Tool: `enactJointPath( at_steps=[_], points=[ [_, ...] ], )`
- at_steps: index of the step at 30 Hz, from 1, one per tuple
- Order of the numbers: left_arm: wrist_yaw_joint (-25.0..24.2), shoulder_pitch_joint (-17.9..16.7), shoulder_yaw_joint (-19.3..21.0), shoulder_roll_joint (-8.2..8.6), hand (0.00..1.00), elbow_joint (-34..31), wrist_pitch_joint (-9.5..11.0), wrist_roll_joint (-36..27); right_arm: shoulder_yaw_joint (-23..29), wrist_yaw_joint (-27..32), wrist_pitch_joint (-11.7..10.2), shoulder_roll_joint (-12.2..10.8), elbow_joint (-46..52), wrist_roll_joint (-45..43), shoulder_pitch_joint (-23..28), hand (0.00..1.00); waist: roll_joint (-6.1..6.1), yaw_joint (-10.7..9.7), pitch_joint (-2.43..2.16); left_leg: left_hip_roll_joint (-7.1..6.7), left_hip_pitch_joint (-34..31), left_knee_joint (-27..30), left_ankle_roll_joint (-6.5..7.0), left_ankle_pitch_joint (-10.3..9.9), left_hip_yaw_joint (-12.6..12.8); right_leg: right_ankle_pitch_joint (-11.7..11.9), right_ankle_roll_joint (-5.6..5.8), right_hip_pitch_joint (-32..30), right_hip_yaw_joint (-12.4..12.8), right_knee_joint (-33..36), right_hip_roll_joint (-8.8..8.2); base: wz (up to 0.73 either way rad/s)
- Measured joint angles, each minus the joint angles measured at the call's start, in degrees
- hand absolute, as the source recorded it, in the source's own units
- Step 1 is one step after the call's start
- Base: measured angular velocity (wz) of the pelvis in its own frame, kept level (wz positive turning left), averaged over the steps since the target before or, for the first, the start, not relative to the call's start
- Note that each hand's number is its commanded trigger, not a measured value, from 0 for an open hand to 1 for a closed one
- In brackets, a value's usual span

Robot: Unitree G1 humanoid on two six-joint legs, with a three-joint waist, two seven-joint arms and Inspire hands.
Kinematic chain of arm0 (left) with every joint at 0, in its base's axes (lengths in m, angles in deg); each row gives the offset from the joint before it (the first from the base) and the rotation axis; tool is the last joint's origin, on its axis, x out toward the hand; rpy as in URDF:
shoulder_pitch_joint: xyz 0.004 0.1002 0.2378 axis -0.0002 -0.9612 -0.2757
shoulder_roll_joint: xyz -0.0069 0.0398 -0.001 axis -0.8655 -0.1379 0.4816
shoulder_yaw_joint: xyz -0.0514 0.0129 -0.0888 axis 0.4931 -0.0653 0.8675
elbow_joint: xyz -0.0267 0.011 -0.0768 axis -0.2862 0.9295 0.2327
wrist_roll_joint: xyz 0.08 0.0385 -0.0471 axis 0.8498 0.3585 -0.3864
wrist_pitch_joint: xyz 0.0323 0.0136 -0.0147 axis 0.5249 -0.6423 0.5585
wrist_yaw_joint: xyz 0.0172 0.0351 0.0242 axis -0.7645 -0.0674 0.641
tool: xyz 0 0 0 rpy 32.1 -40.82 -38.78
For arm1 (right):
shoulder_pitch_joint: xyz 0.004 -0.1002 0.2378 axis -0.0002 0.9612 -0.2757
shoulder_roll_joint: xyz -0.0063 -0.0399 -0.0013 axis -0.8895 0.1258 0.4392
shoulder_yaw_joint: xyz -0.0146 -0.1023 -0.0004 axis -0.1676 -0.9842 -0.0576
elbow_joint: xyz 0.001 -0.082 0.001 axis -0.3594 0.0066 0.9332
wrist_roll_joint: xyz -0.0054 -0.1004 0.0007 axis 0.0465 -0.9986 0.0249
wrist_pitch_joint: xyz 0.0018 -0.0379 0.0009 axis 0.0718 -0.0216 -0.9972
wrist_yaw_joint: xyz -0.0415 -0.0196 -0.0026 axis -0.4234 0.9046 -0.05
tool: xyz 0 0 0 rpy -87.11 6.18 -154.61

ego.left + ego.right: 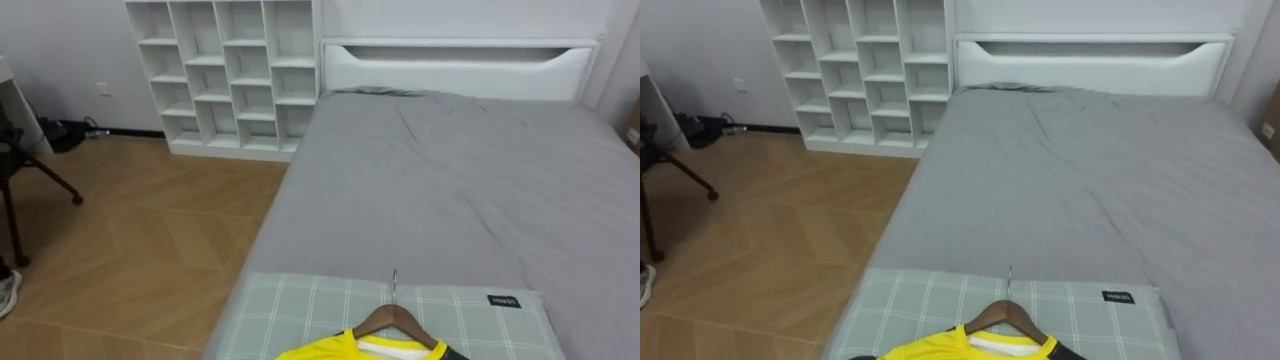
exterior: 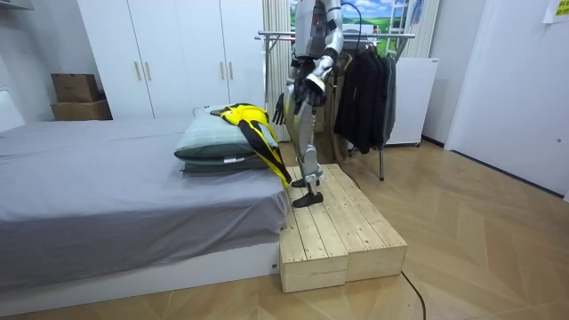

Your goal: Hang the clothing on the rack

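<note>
Seen from the head, the yellow shirt (image 1: 350, 350) is cut off by the bottom edge, so just its collar and shoulders show. It sits on a wooden hanger (image 1: 397, 320) whose metal hook points up the bed. Both lie on a green checked pillow (image 1: 300, 310), itself cut off below, at the near end of the grey bed (image 1: 450, 180). Beyond are a white headboard (image 1: 460, 65) and, to its left, a white shelf unit (image 1: 230, 75). A dark stand (image 1: 10, 158) is half out of view at the left edge.

In the room view the robot stands on a wooden platform (image 2: 333, 227) at the pillow end of the bed, its head cut off by the top edge. The shirt lies over the pillow and hangs down past the mattress edge. The left hand (image 2: 311, 86) and right hand (image 2: 280, 108) are held out before the body, apart from the shirt. They are too small to tell whether they are open or closed. Behind the robot a clothes rack (image 2: 391, 36) carries dark clothes (image 2: 364, 98), partly hidden by its body.
</note>
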Motion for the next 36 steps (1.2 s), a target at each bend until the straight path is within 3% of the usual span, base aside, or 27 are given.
enactJointPath(
  at_steps=[6, 9, 19, 25, 31, 36],
  points=[
    [0.7, 1.1, -3.8, -0.27, 0.00, -3.8, 1.0, 7.1, 0.0, -0.7, -0.9, 0.1, 0.5, -1.2, 0.4, 0.00, -0.24, -0.1, 0.08, 0.10, -0.4, 0.1, 0.00, 0.0, 0.1, 0.0, -0.01, -0.5, 0.2, 0.0, 0.03, -0.02],
    [0.7, 2.2, -4.1, -0.27, 0.00, -5.4, 2.0, 9.3, 0.0, -0.7, -1.2, 0.1, 0.2, -1.2, 0.1, 0.00, -0.30, -0.2, 0.09, 0.18, -1.2, 0.4, 0.00, 0.0, 0.1, 0.1, -0.10, -1.1, 0.2, 0.0, 0.11, 0.00],
    [0.6, 3.1, -5.1, -0.25, 0.00, -10.6, 2.1, 16.5, 0.0, -1.9, -1.2, 0.4, -0.6, -1.0, 0.0, 0.00, -0.21, -0.4, 0.05, 0.29, -1.0, 0.0, 0.00, 0.0, 0.3, 0.2, -0.09, -1.2, 0.8, -0.2, 0.19, -0.01],
    [-0.7, 3.1, -5.8, -0.24, 0.00, -11.5, 1.2, 21.6, 0.6, -3.3, -1.2, 0.7, -0.6, -1.2, -0.1, 0.00, 0.08, -1.6, 0.00, 0.33, -0.4, -0.7, -0.04, 0.0, 0.7, 0.2, -0.09, -1.1, 1.6, -0.3, 0.26, -0.03],
    [-2.3, 3.4, -9.1, -0.22, 0.00, -12.1, -0.5, 28.1, 1.1, -3.8, -1.1, 0.7, -0.6, -3.8, -0.9, 0.00, 0.32, -2.4, -0.18, 0.76, -0.4, -1.1, -0.24, 0.1, 1.2, 0.6, -0.44, -1.1, 2.5, -1.2, 0.69, -0.06],
    [-5.4, 4.7, -12.6, -0.25, 0.00, -12.1, -0.9, 29.2, 0.6, -3.9, -1.2, 0.7, -0.4, -5.0, -1.8, 0.00, 0.40, -3.1, -0.05, 1.05, -0.2, -1.3, -0.43, 0.2, 1.6, 0.8, -0.62, -1.1, 2.8, -1.3, 1.00, -0.06]
  ],
)
